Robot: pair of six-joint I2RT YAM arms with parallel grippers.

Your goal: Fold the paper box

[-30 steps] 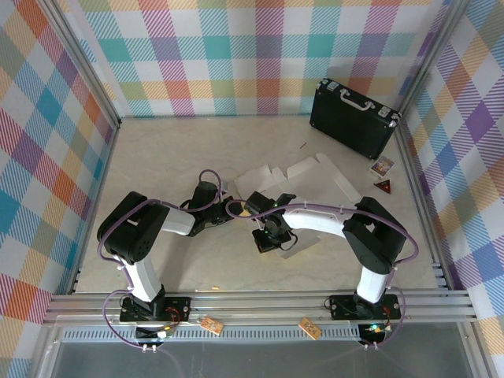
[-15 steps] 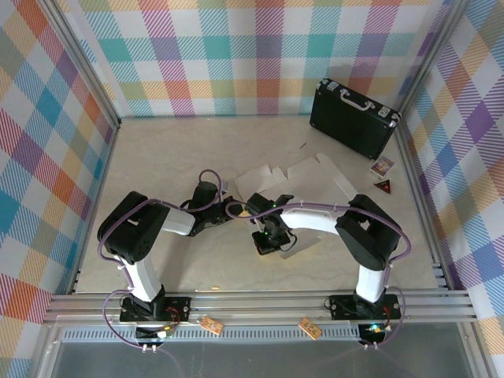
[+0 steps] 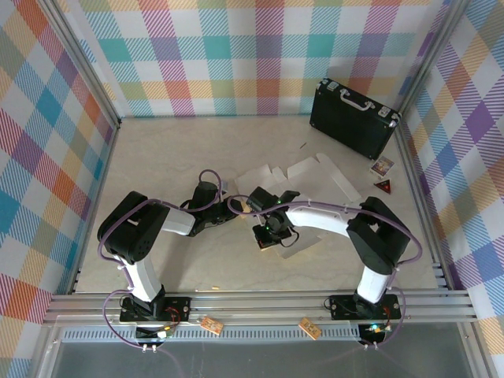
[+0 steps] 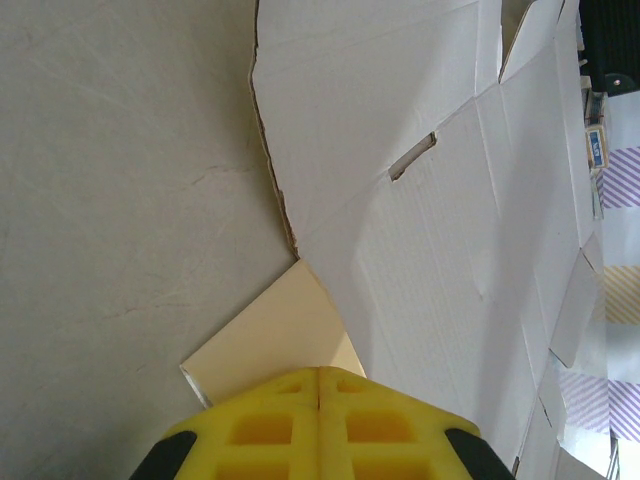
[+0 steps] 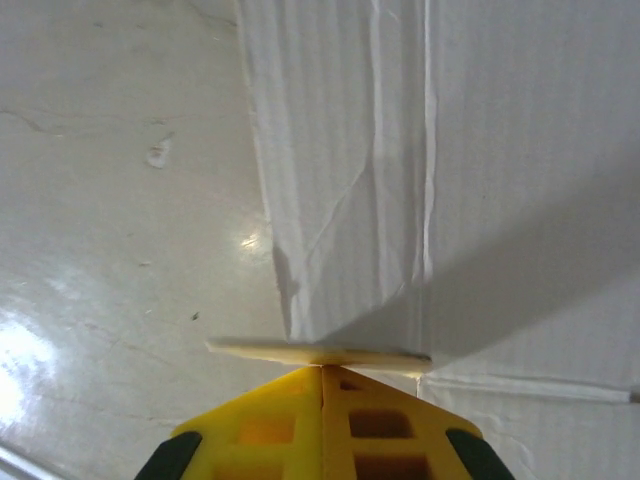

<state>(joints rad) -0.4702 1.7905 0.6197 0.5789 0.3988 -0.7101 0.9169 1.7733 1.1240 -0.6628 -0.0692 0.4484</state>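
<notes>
— What encloses the space?
— Multicoloured plaid-patterned walls point(image 3: 260, 55) on three sides, with silver aluminium frame rails point(image 3: 236, 303) along the near edge.
— And the surface?
— A pale beige marbled tabletop point(image 3: 157, 157), evenly lit.

The paper box point(image 3: 303, 168) lies unfolded, white side up, near the middle of the table point(image 3: 173, 150), its creased panels spread toward the far right. One corner flap point(image 4: 270, 345) is turned over, showing tan-brown, and a narrow slot point(image 4: 412, 158) cuts one panel.

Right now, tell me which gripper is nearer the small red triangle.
Right. The right gripper pinches the paper box, left of the red triangle; the left gripper grips the box farther left.
</notes>
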